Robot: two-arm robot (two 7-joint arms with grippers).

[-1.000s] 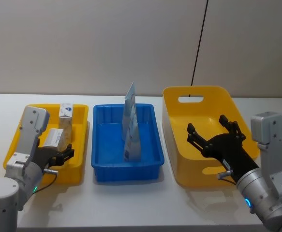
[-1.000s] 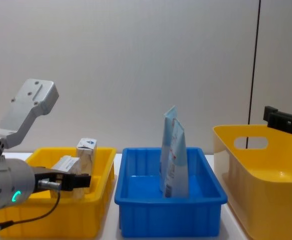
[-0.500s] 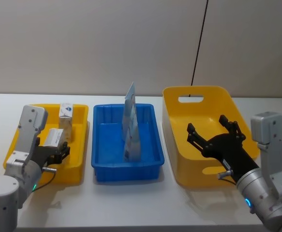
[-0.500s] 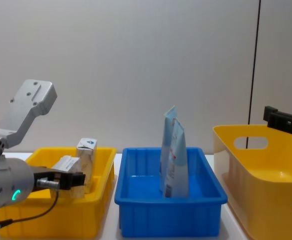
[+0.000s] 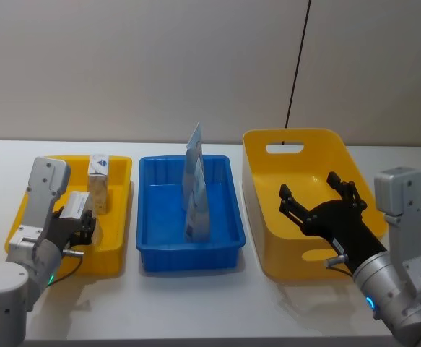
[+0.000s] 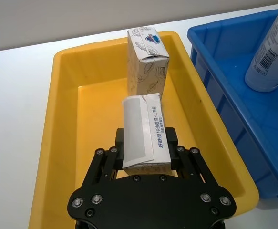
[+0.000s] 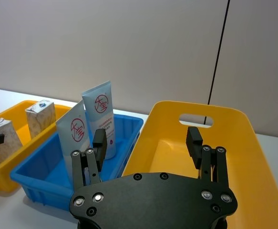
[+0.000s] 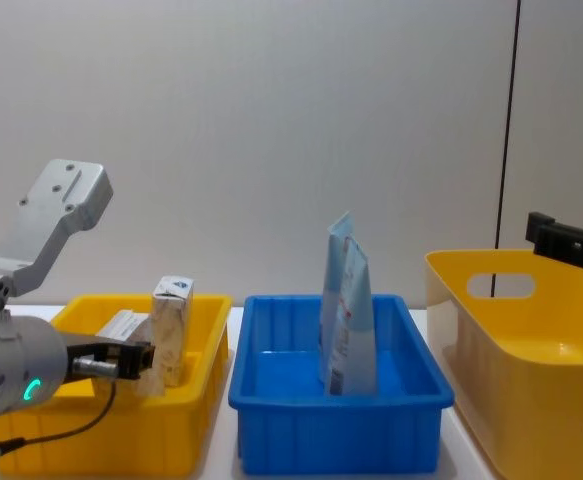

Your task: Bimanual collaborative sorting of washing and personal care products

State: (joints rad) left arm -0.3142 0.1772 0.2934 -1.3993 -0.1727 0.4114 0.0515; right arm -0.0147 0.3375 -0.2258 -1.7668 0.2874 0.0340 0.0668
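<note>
Two left gripper (image 5: 85,225) jaws clamp the small boxy beige speckled pack (image 5: 76,204) with its white top over the shallow yellow plastic bin (image 5: 120,217) at left, while the right gripper (image 5: 313,192) jaws stand apart.

1. The left bin (image 5: 126,217) is yellow, the middle bin (image 5: 188,259) is blue, and the right bin (image 5: 289,260) is yellow.
2. The upright pack (image 5: 98,184) is beige with a fine leaf print. Its top is white with a blue emblem.
3. The smaller pack (image 5: 75,204) has the same beige print and a white face with dark lettering.
4. The pouches (image 5: 196,195) are light blue, with white labels and a red round logo.
5. The left end effector (image 5: 84,228) and right end effector (image 5: 317,195) are black.
6. The counter (image 5: 196,303) is white.
</note>
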